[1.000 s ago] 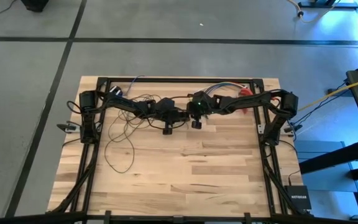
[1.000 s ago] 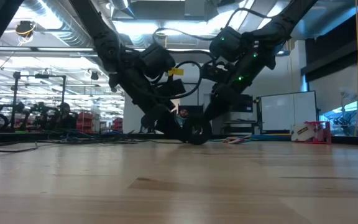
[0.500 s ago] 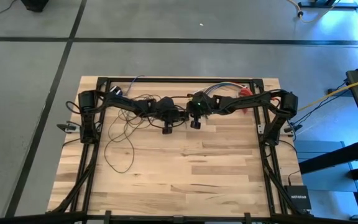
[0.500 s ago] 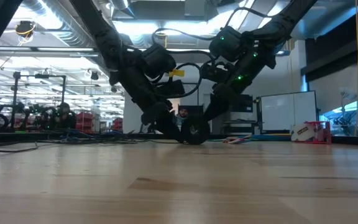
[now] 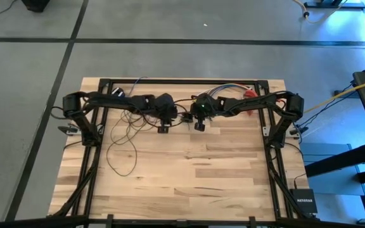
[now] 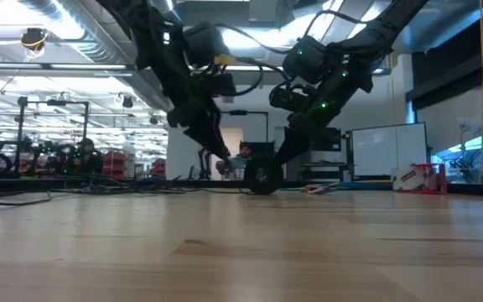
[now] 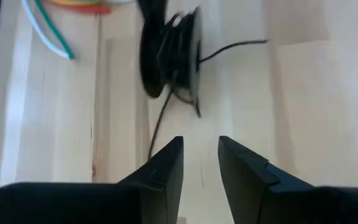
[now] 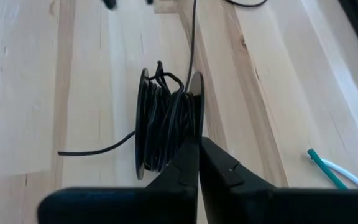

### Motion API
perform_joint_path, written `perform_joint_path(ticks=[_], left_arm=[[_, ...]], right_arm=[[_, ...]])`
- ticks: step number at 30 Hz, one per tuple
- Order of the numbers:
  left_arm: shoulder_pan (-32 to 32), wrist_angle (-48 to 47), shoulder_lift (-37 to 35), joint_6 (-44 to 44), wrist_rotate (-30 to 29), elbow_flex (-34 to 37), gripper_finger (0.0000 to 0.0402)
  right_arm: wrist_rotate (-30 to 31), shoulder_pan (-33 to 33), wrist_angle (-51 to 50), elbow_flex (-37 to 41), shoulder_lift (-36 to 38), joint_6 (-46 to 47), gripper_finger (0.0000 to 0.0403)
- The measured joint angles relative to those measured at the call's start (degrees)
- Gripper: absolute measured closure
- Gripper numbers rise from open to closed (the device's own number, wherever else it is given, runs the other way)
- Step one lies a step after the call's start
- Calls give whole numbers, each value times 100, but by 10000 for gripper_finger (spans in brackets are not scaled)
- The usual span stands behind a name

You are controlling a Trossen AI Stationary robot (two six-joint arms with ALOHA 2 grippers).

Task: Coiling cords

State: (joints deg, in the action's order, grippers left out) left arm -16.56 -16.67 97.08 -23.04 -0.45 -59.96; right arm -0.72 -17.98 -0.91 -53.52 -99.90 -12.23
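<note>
1. Pale wooden worktop (image 5: 189, 171) carries the cords (image 5: 122, 136) as loose dark loops toward the left side and as turns wound on one small black spool (image 8: 166, 121) near the middle of the far edge.
2. From above, the spool shows between the two grippers; both wrist views show it on edge, with a strand running off across the wood.
3. Right gripper (image 8: 199, 163) is low at the spool, its fingers closed together against the spool's rim; whether they pinch a strand is hidden.
4. Left gripper (image 7: 201, 163) is just beside the spool, fingers parted, holding nothing.
5. Coloured wires (image 5: 230, 90) lie behind the right arm, cut off in the wrist views.
</note>
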Motion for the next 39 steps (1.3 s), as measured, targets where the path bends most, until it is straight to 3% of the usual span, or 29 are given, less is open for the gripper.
perform_joint_path(ticks=[9,15,23,39], left_arm=[[-385,2124,407,-106,0,1001,307],[-665,2979,906,-195,32,1157,312],[-1079,2796,1165,-276,310,1142,326],[-1331,2485,1182,-250,511,1153,354]], right_arm=[[27,114,1,2,0,-2,400],[25,109,-14,2,0,-2,400],[343,118,-886,2,163,258,401],[580,386,-2936,4,863,865,403]])
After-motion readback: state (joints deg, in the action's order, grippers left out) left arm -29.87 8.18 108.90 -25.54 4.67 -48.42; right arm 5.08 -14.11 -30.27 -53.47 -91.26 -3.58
